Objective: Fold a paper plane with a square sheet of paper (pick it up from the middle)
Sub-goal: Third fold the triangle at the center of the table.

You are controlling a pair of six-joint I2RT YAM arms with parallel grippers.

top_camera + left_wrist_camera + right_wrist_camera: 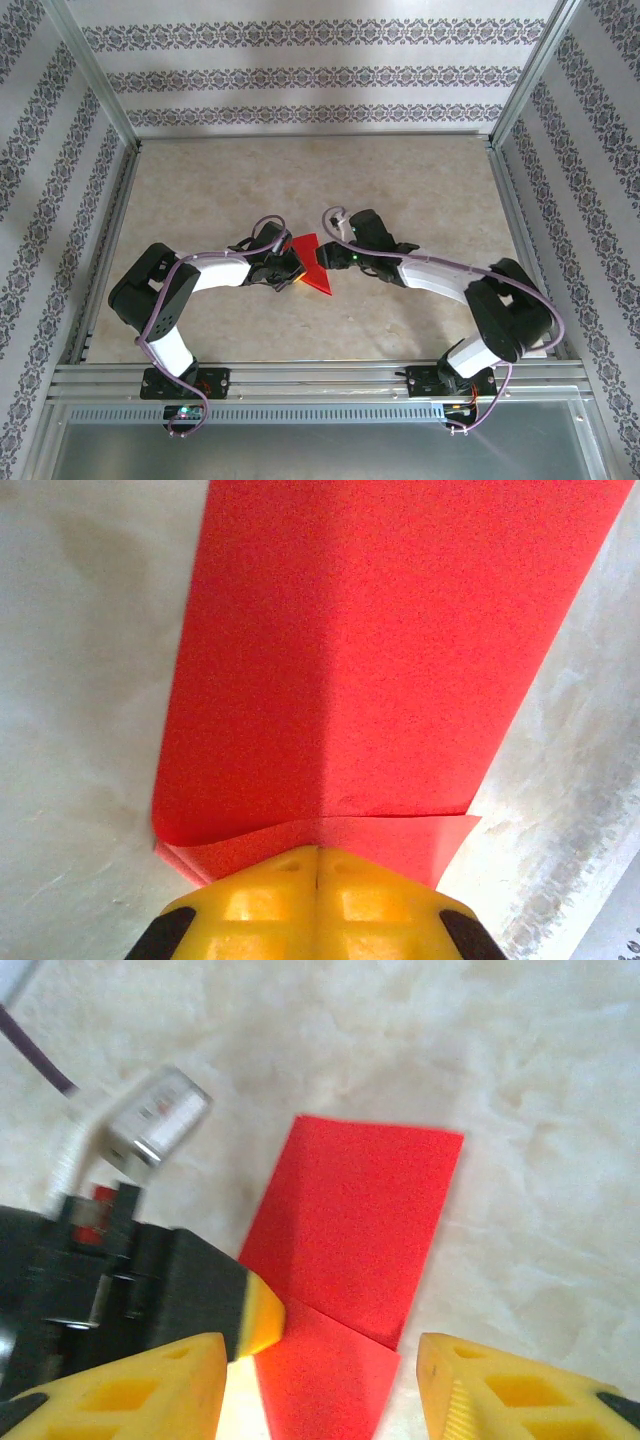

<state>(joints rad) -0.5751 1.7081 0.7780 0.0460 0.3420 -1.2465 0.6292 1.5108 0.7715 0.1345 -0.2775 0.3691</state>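
Observation:
The bright red sheet of paper [312, 262] is folded into a narrow creased shape like a paper plane, with one pointed end toward the near side. It lies on the table between the two arms. My left gripper [317, 865] is shut on the paper's [370, 660] folded edge, its yellow fingers pressed together, and a crease runs away from them. My right gripper [320, 1390] hovers open above the paper [350, 1225] with nothing between its fingers. The left gripper's yellow fingertip [262, 1315] touches the paper's left edge there.
The beige mottled table [420, 190] is fenced by metal frame rails [300, 375] at the front and sides, with patterned walls behind. A purple cable [265, 228] loops over the left wrist, and both arms crowd the table's middle.

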